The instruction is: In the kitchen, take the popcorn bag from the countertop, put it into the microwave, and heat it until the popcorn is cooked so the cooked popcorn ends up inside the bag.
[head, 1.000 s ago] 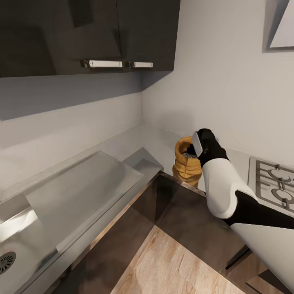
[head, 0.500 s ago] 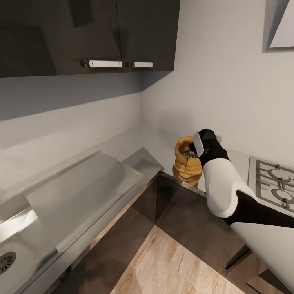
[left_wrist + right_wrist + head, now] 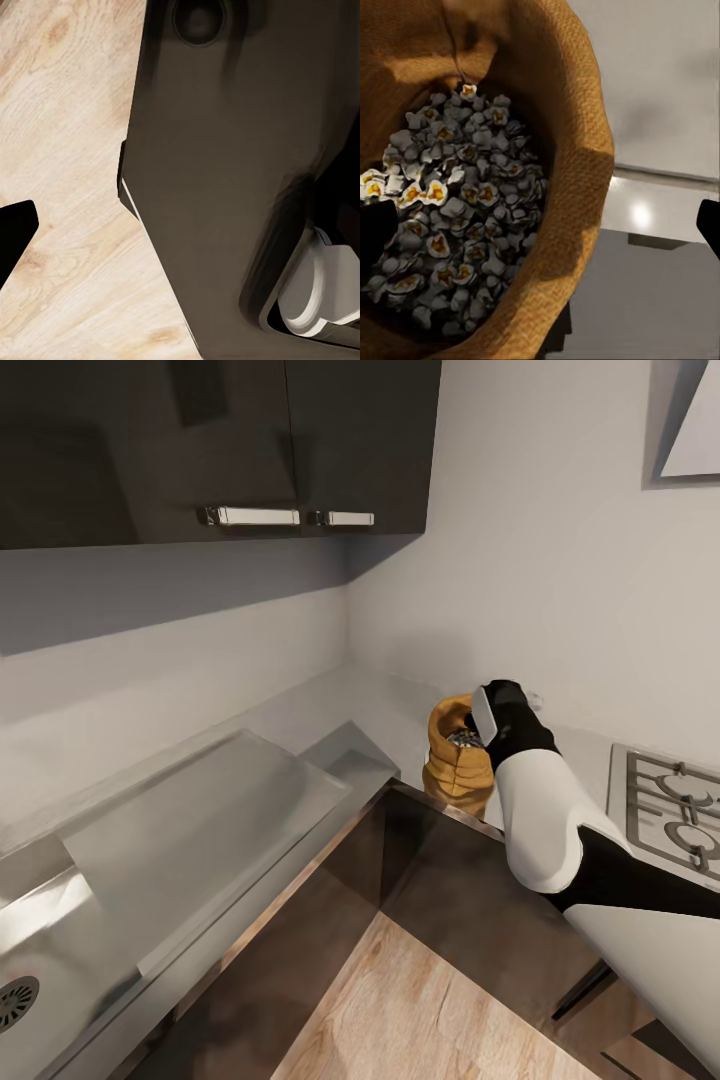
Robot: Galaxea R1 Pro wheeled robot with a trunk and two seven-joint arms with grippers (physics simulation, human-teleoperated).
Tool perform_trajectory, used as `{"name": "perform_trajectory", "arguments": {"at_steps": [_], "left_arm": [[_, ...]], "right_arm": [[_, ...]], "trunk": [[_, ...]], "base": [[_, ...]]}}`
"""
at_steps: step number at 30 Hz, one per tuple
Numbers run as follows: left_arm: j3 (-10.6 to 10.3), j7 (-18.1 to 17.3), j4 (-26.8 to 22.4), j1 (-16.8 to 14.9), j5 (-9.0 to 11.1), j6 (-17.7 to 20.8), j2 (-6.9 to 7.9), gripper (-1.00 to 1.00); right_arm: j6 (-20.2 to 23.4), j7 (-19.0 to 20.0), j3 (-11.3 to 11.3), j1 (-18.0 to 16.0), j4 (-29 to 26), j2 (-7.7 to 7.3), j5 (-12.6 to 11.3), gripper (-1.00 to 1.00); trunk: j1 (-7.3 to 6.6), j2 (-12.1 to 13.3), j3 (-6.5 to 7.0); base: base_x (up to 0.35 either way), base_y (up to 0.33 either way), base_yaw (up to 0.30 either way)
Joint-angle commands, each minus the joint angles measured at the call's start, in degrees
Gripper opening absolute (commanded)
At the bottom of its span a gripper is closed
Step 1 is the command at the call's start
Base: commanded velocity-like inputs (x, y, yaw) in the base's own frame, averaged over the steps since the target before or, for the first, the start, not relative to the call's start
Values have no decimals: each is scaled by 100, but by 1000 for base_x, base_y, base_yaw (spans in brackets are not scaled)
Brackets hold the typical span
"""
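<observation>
Popcorn bag [image 3: 455, 756] upright on countertop [image 3: 330, 710], near front edge at inner corner, left of gas hob [image 3: 668, 805]. Right gripper [image 3: 487, 715] directly over bag's right rim. Right wrist view: looking down into bag [image 3: 562, 150], popcorn [image 3: 457, 217] heaped inside; two dark fingertips [image 3: 376, 232] spread wide, one over kernels inside, other outside rim; jaws apart, rim between, no grip seen. Left gripper state: cannot tell; left wrist view shows wood floor [image 3: 60, 225] and dark robot body [image 3: 225, 187].
</observation>
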Motion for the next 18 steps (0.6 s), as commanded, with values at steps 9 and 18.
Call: {"name": "perform_trajectory", "arguments": {"at_steps": [9,18], "left_arm": [[5,1,-4,0,34,-14,-10,100],[5,1,-4,0,34,-14,-11,100]], "right_arm": [[-153,-120,-71,39,190,8,155,100],[121,-199,-13,37,-99,8,92,100]], "trunk": [[1,-5,-6],[1,-5,-6]], "base": [[0,0,0],[0,0,0]]}}
